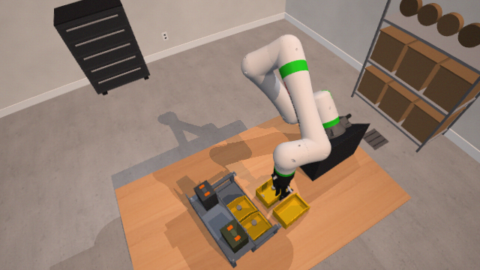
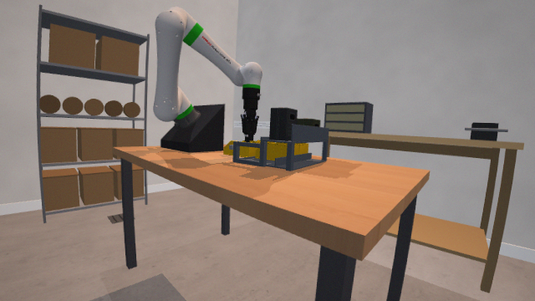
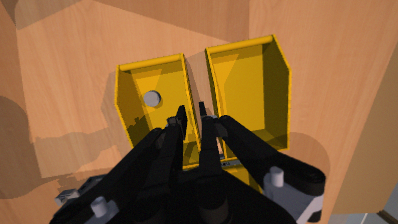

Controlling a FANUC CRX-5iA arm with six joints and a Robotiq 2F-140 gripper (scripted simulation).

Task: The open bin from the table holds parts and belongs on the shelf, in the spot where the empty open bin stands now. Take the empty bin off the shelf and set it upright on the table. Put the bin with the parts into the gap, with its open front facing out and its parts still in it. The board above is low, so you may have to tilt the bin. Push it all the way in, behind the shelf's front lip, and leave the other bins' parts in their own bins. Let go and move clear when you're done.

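Two yellow open bins stand side by side on the table (image 1: 345, 210), in front of the grey shelf (image 1: 215, 221) (image 2: 308, 133). The bin with the parts (image 1: 264, 193) (image 3: 134, 107) holds a grey round part (image 3: 152, 98). The empty bin (image 1: 291, 211) (image 3: 250, 90) stands upright next to it. My gripper (image 1: 283, 193) (image 2: 248, 137) (image 3: 193, 111) points straight down. Its fingers stand a little apart, one on each side of the parts bin's side wall that faces the empty bin. They do not press on it. The shelf's slot next to its two yellow bins (image 1: 241, 207) (image 1: 256, 224) shows bare grey floor.
Two dark boxes (image 1: 205, 195) (image 1: 234, 237) with orange marks stand on the shelf's top board. The arm's black base (image 1: 337, 146) stands at the table's far edge. A second table (image 2: 418, 142) and a storage rack (image 2: 92, 125) stand farther off.
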